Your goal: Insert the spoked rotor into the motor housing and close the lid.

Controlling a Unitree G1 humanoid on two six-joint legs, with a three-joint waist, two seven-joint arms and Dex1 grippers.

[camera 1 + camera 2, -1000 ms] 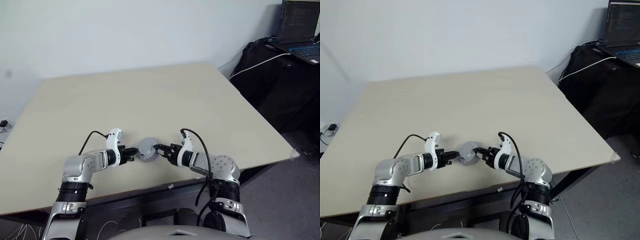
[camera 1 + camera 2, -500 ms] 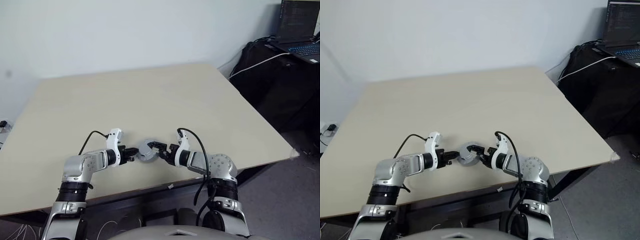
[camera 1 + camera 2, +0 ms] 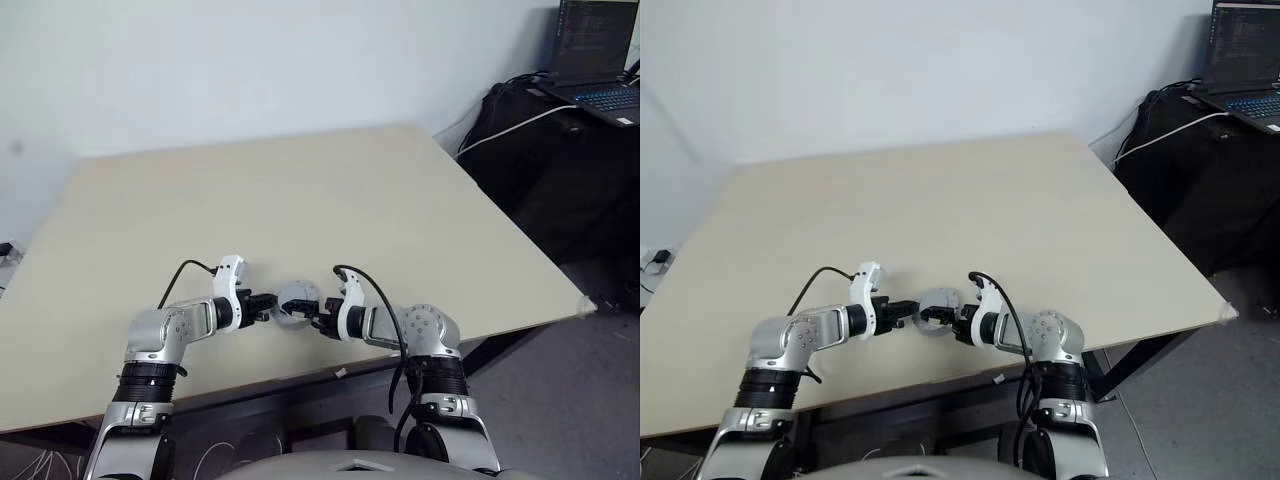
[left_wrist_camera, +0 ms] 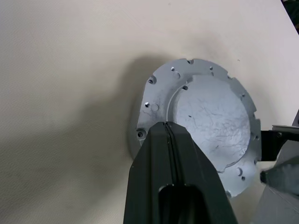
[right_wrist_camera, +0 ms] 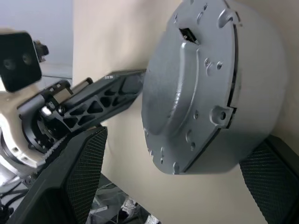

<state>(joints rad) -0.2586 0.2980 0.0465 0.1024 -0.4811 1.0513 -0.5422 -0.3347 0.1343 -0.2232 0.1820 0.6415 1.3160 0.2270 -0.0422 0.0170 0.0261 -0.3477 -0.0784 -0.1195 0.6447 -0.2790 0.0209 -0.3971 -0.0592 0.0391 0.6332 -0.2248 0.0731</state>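
You are looking at one round metal assembly and two pincers meeting at the near edge of the pale, matte, square worktop [image 3: 330, 190]. Your left pincer [image 4: 168, 128] is pressing its two black fingers flat together, nothing between them, with the tips resting on the lid [image 4: 205, 121]. That lid is a dull grey disc with a smooth raised centre, a notched rim and small screw holes, and it is sitting on top of the thick silver drum of the motor housing [image 5: 261, 84], which is lying on the worktop between the two pincers. Your right pincer [image 3: 305, 318] is standing spread wide, its two mesh-textured black pads [image 5: 86, 161] flanking the drum on either side. Farther off, past the worktop's right corner, one open laptop [image 3: 593, 60] is glowing on a dark stand.
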